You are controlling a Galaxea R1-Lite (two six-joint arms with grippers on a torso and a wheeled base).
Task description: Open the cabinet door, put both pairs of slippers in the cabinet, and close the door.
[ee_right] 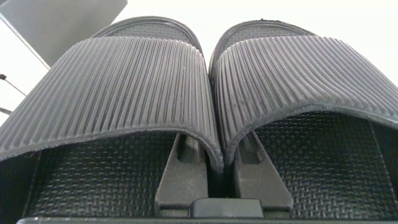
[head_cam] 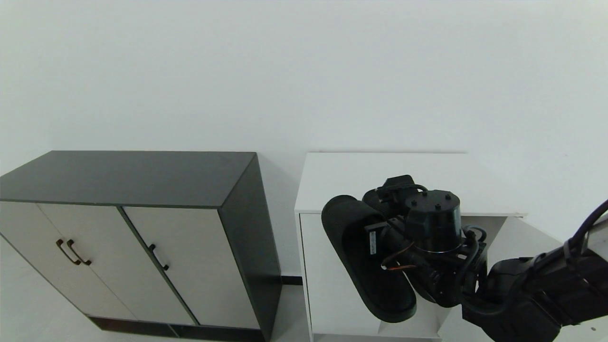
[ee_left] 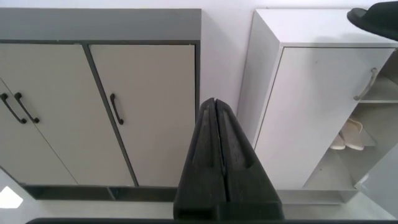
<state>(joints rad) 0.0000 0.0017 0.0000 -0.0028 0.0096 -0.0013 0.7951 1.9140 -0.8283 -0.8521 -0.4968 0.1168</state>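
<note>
1. Bright, soft, even light fills the room; the white wall [head_cam: 304, 71] dims slightly toward the head view's corners.
2. A faint shadow falls on the wall between the dark cabinet [head_cam: 142, 175] and the white cabinet [head_cam: 380, 175].
3. The black slippers [ee_right: 143, 87] show pale highlights along their ribbed straps.
4. The dark cabinet's upright edges lean in the head view.

Left tool [ee_left: 214, 155] closed (fingers [ee_left: 204, 158] touching); right tool [ee_right: 221, 177] clamps the slippers [ee_right: 143, 81] mid-air.
</note>
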